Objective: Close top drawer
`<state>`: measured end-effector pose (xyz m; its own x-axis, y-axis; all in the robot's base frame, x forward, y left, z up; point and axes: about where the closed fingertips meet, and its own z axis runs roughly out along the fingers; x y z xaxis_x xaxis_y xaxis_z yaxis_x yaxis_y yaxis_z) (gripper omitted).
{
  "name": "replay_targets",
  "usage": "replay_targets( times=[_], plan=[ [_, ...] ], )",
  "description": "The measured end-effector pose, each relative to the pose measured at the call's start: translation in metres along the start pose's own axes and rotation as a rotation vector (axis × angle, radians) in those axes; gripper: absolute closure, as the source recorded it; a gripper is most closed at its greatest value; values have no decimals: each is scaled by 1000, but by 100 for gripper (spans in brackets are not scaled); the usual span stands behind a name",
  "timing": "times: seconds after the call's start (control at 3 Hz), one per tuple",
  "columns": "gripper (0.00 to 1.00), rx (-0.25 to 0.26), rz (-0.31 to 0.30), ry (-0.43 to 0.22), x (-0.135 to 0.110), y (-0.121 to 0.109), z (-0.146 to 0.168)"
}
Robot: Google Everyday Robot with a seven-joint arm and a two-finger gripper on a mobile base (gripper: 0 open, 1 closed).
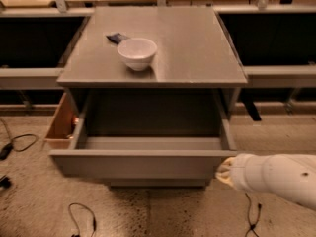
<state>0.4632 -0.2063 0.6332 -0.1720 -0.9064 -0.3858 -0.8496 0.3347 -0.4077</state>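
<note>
The top drawer [143, 164] of the grey cabinet [197, 58] stands pulled far out toward me, its inside bare and its flat front panel low in the view. My gripper [223, 172] is at the end of the white arm [276, 177] that comes in from the lower right. It is at the right end of the drawer's front panel, touching or nearly touching it.
A white bowl [137, 52] and a small dark object [116, 37] sit on the cabinet top. A light-brown wooden box [60, 125] stands at the cabinet's left side. Cables [19, 143] lie on the speckled floor. Benches run behind.
</note>
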Motion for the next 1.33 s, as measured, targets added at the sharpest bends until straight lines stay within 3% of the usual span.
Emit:
replay_targets(
  times=[0.33, 0.67, 1.0, 1.33],
  plan=[
    [100, -70, -49, -7, 8, -11, 26],
    [100, -79, -68, -21, 6, -26, 35],
    [100, -68, -92, -45, -2, -58, 43],
    [100, -67, -94, -47, -3, -61, 44]
  ],
)
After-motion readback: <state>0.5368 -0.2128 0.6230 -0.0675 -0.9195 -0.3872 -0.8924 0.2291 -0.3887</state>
